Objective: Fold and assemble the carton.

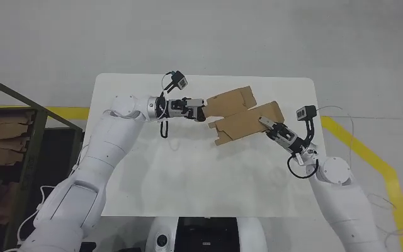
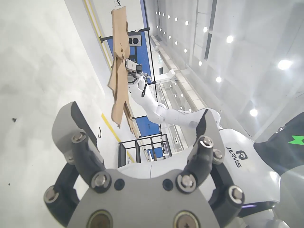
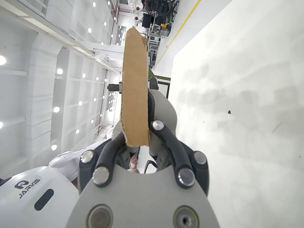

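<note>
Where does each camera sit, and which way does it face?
Top view: above the arms, looking down at the table, left gripper and right gripper.
Left wrist view: on the left arm, facing past its open gripper toward the carton.
Right wrist view: on the right arm, facing along its gripper, shut on the carton.
All share the carton.

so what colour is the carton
The carton is plain brown cardboard, clearest in the top view.

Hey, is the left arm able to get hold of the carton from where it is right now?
Probably yes. The left gripper is open close by the near edge of the carton, with nothing between them, while the right gripper is shut on the opposite end.
</note>
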`<move>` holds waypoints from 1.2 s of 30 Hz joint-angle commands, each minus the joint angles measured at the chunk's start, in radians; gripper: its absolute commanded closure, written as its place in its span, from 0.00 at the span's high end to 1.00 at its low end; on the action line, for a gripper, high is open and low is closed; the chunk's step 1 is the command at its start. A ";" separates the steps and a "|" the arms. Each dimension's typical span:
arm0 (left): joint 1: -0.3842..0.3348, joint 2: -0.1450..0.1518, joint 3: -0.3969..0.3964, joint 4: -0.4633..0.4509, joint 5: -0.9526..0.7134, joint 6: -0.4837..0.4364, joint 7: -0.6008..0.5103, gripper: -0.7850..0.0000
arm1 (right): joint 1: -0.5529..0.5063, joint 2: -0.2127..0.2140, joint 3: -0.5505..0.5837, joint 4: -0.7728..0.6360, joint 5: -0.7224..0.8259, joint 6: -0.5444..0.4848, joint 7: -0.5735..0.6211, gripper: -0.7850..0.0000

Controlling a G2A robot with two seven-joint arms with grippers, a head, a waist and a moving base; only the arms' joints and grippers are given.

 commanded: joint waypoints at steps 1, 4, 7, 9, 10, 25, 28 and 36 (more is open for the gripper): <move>0.008 0.001 -0.003 -0.007 -0.006 0.007 0.001 1.00 | -0.027 -0.001 -0.002 -0.026 -0.010 0.005 -0.034 0.00; 0.009 -0.001 0.001 -0.007 -0.007 0.013 0.004 1.00 | -0.048 -0.004 -0.011 -0.045 -0.013 0.007 -0.061 0.00; 0.007 -0.005 0.009 0.002 -0.014 0.022 0.007 1.00 | -0.059 -0.006 -0.018 -0.053 -0.020 0.007 -0.082 0.00; 0.004 -0.008 0.013 0.010 -0.026 0.021 0.006 1.00 | -0.067 -0.007 -0.017 -0.054 -0.053 0.016 -0.116 0.00; 0.003 -0.009 0.014 0.013 -0.029 0.020 0.005 1.00 | -0.070 -0.007 -0.016 -0.057 -0.070 0.019 -0.130 0.00; -0.004 -0.018 0.020 -0.009 -0.038 0.024 0.015 1.00 | -0.089 -0.014 -0.016 -0.044 -0.126 -0.002 -0.207 0.00; -0.005 -0.022 0.026 -0.012 -0.046 0.026 0.016 1.00 | -0.091 -0.015 -0.014 -0.045 -0.134 -0.005 -0.212 0.00; -0.013 -0.027 0.030 -0.005 -0.042 0.020 0.026 1.00 | -0.105 -0.017 -0.005 -0.053 -0.157 0.000 -0.239 0.00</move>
